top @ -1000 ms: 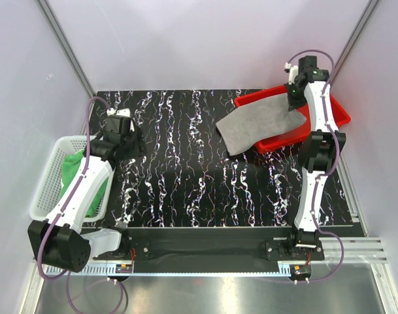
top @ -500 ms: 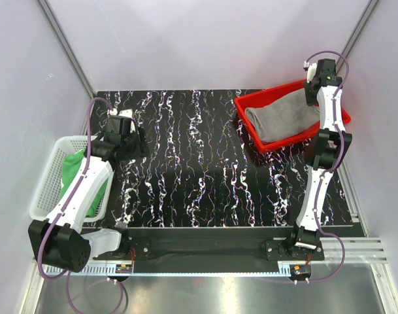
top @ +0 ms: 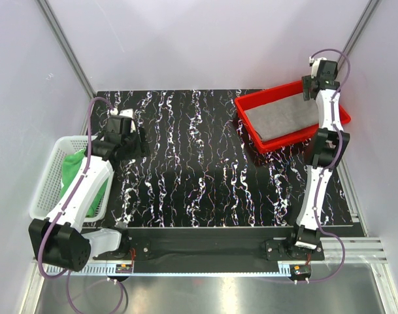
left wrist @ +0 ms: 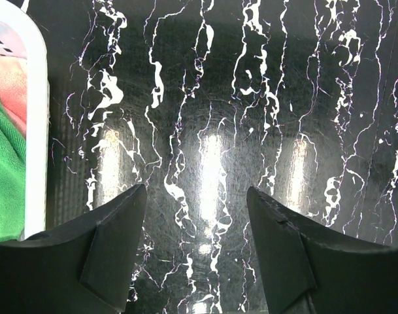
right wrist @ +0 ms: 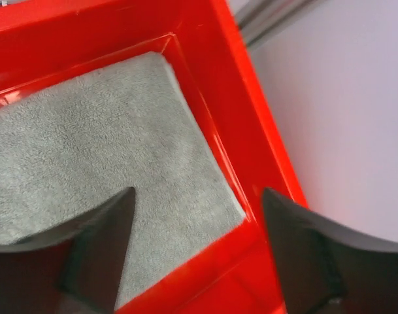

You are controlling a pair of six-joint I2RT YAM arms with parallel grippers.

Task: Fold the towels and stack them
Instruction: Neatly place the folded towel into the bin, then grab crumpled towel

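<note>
The grey towel (top: 281,117) lies folded flat inside the red tray (top: 251,130) at the back right; it fills much of the right wrist view (right wrist: 100,150). My right gripper (top: 314,85) is open and empty above the tray's far right corner, jaws wide apart (right wrist: 197,199). The green towel (top: 73,171) lies in the white basket (top: 46,186) at the left; in the left wrist view its edge (left wrist: 4,176) shows with a pink towel (left wrist: 9,85) behind it. My left gripper (top: 134,142) is open and empty over the bare table (left wrist: 197,196). The pale blue-white towel is not in view.
The black marbled table (top: 199,170) spans the middle. The basket's white rim (left wrist: 36,131) stands just left of my left fingers. The tray's red wall (right wrist: 251,137) runs between my right fingers. Pale enclosure walls (top: 185,39) close in at the back and sides.
The grey towel, hanging out over the tray's left edge a second ago, now lies flat in the tray. My right gripper has let it go and moved back to the right. The left arm is still.
</note>
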